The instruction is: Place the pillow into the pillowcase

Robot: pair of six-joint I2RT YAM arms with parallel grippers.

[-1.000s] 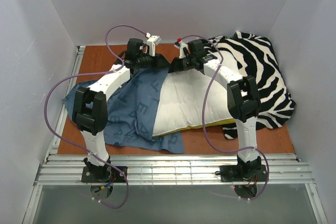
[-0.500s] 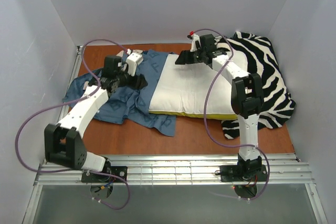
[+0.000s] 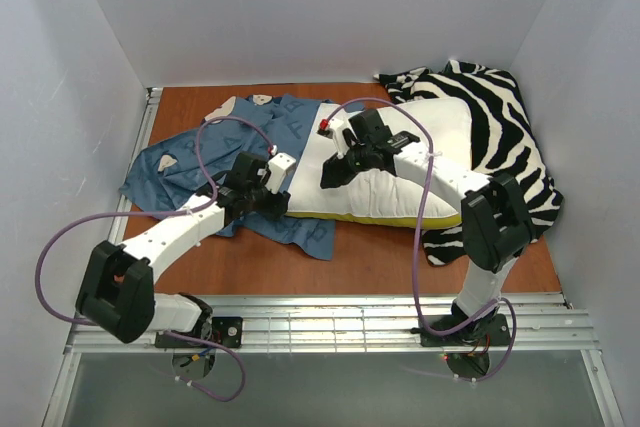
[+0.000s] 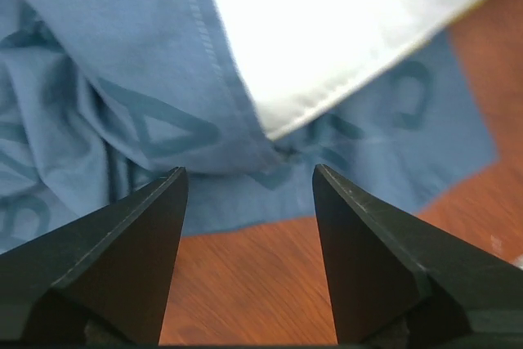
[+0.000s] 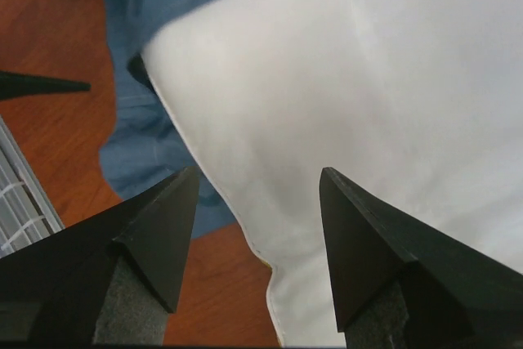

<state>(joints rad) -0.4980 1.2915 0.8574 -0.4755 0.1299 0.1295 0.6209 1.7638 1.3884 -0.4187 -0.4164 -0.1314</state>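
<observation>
The white pillow (image 3: 410,157) lies flat mid-table, its yellow underside edge showing along the near side. Its left end is tucked into the crumpled blue pillowcase (image 3: 225,137). My left gripper (image 3: 272,205) hovers open over the pillowcase's near edge, facing the pillow's near left corner. In the left wrist view, the left gripper (image 4: 249,179) is empty, with the pillowcase (image 4: 106,79) and pillow (image 4: 327,22) ahead. My right gripper (image 3: 327,177) is open above the pillow's left end. The right wrist view shows the right gripper (image 5: 260,176) empty over the pillow (image 5: 368,79) and pillowcase (image 5: 139,145).
A zebra-striped cloth (image 3: 515,137) is bunched at the back right, partly under the pillow. White walls enclose the brown table (image 3: 360,262) on three sides. A metal rail (image 3: 330,322) runs along the near edge by the arm bases.
Both grippers have opened and drawn back from the far edge toward the pillow's near left corner. The pillow has dropped flat, its left end tucked under the pillowcase's upper layer.
</observation>
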